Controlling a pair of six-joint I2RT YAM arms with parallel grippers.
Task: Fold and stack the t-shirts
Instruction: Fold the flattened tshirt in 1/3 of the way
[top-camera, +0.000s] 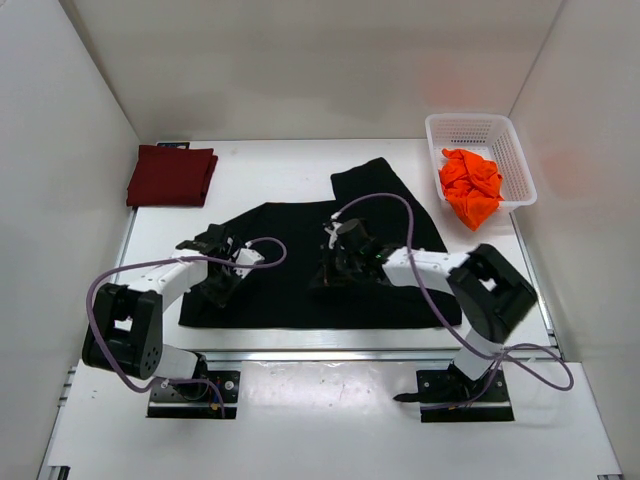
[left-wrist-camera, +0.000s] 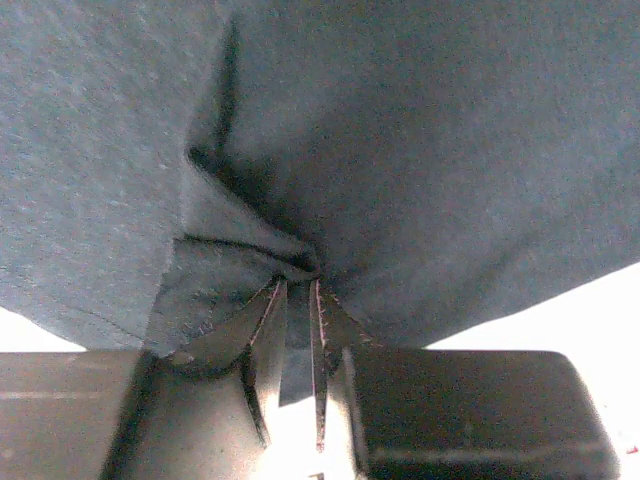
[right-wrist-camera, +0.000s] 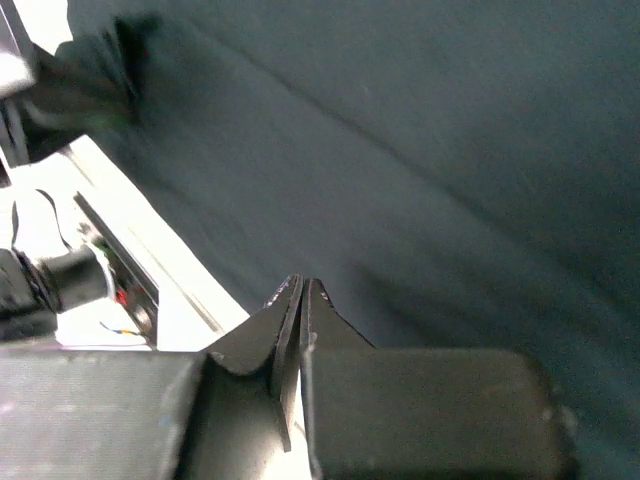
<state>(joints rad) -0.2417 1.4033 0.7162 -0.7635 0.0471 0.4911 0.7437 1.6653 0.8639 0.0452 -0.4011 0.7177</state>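
The black t-shirt (top-camera: 290, 300) lies spread across the middle of the table, one part reaching toward the back (top-camera: 375, 190). My left gripper (top-camera: 221, 287) is at its left edge, shut on a pinch of the black cloth (left-wrist-camera: 400, 150); folds gather at the tips (left-wrist-camera: 298, 278). My right gripper (top-camera: 326, 268) is over the shirt's middle with its jaws pressed together (right-wrist-camera: 303, 285); I see no cloth between them, and the black shirt (right-wrist-camera: 450, 150) lies beyond. The maroon t-shirt (top-camera: 171, 175) lies folded at the back left. The orange t-shirt (top-camera: 470, 187) is crumpled in the basket.
A white mesh basket (top-camera: 456, 127) stands at the back right against the right wall. White walls close in the table on the left, back and right. Purple cables loop over both arms, one crossing above the black shirt (top-camera: 375, 198).
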